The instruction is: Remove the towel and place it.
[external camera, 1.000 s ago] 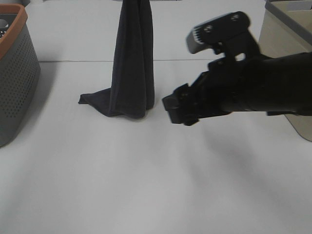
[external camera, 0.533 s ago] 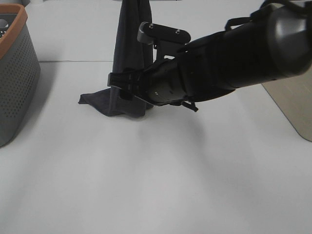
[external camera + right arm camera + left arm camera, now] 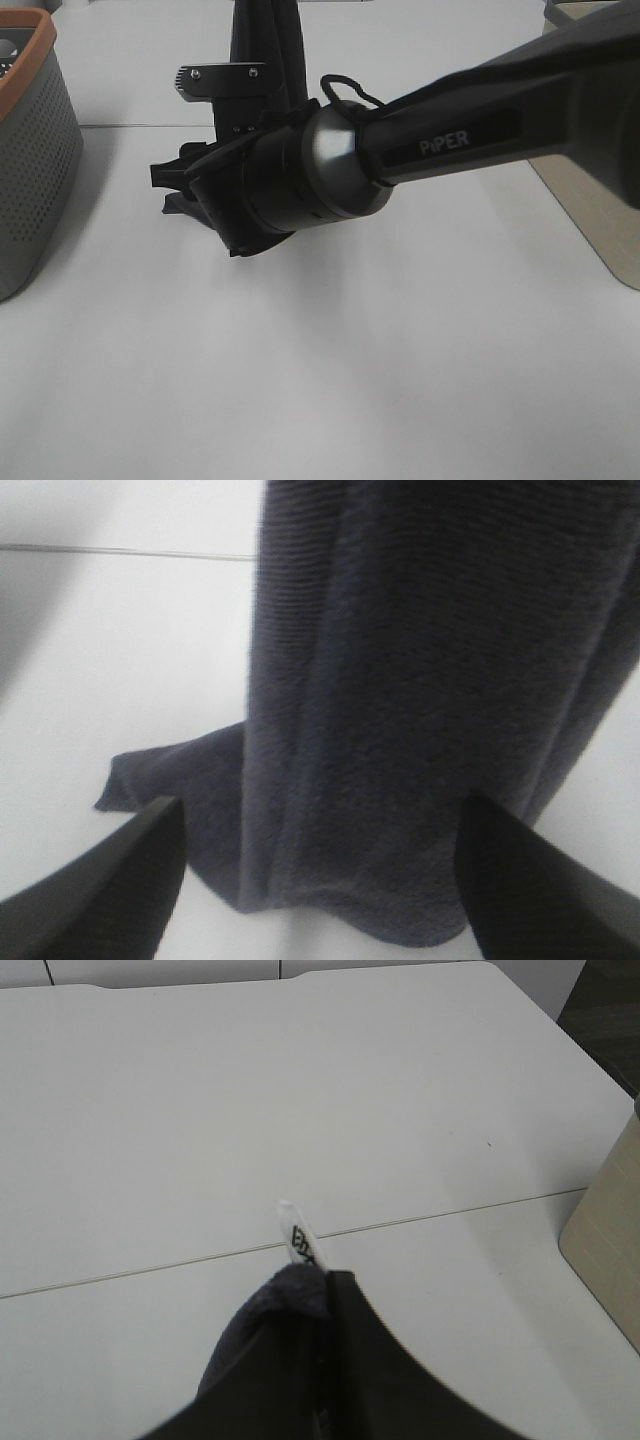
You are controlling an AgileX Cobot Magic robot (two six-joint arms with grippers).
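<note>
Exterior high: the towel (image 3: pixel 262 35) hangs as a narrow dark column, its foot on the table (image 3: pixel 400 380). The right gripper (image 3: pixel 170 192) reaches across in front of it, hiding its lower part. Left wrist: the left gripper (image 3: pixel 322 1295) is pressed together on the towel's bunched top edge, where a white label (image 3: pixel 296 1236) sticks out. Right wrist: charcoal-navy terry in long vertical folds, hem curled on the table, one corner trailing sideways. The fingers (image 3: pixel 110 880) are spread wide either side of it.

dark looped cloth of the towel (image 3: pixel 400 730) (matt, nubbly), smooth matt white table (image 3: pixel 400 380), perforated grey plastic basket (image 3: pixel 35 170)
</note>
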